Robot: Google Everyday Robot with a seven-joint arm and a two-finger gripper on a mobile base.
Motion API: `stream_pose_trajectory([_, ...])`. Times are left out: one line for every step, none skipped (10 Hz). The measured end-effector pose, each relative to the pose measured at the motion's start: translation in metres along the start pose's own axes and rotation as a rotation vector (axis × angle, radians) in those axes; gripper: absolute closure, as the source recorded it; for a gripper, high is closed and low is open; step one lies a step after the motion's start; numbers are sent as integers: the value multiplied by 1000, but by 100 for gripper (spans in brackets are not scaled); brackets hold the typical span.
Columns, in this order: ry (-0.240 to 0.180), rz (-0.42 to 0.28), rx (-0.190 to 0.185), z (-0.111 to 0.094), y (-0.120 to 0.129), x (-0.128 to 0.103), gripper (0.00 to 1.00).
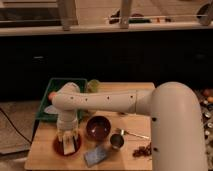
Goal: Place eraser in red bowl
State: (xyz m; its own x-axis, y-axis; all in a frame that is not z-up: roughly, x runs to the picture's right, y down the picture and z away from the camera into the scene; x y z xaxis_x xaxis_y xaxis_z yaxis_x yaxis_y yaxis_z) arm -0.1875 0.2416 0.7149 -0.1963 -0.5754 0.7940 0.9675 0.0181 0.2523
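Observation:
The red bowl (58, 146) is shallow and orange-red and sits at the front left of the wooden table (130, 92). My gripper (69, 142) points down from the white arm (100, 102), right over the bowl and above its rim. A small whitish block, the eraser (70, 144), shows between the fingers, just above or on the bowl's inside. The gripper hides the middle of the bowl.
A deeper dark maroon bowl (98, 127) stands just right of the red bowl. A small metal cup (117, 141) and a flat blue-grey rectangle (96, 156) lie near the front edge. A green tray (46, 104) is at the back left. A dark reddish cluster (144, 150) lies at the front right.

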Motion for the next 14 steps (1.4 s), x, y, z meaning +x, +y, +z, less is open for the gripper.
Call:
stream_pose_trajectory([2,-1,-1,0,0,0,20])
stream_pose_trajectory([3,-3,-2,-1,0,-1,20])
stream_pose_trajectory([5,-6,-3,-2,-1,-1,20])
stream_pose_trajectory([6,-6,-3,-2,-1,0,20])
stream_pose_trajectory([7,-7,-5,-4,-1,0,20])
stream_pose_trajectory([7,-8,-9,-4,-1,0,20])
stream_pose_trajectory([10,-11,-9,-5,0,0,20])
stream_pose_trajectory([12,-13,-10,-7,1,0,20])
stream_pose_trajectory([13,-16,-9,-8,1,0,20])
stream_pose_trajectory([15,-19,-7,-9,2,1,20])
stream_pose_trajectory([17,-23,-5,-11,2,1,20])
stream_pose_trajectory([20,-27,-2,-12,3,1,20])
stream_pose_trajectory([24,-33,2,-14,3,2,20])
stream_pose_trajectory([26,-36,5,-15,3,2,20])
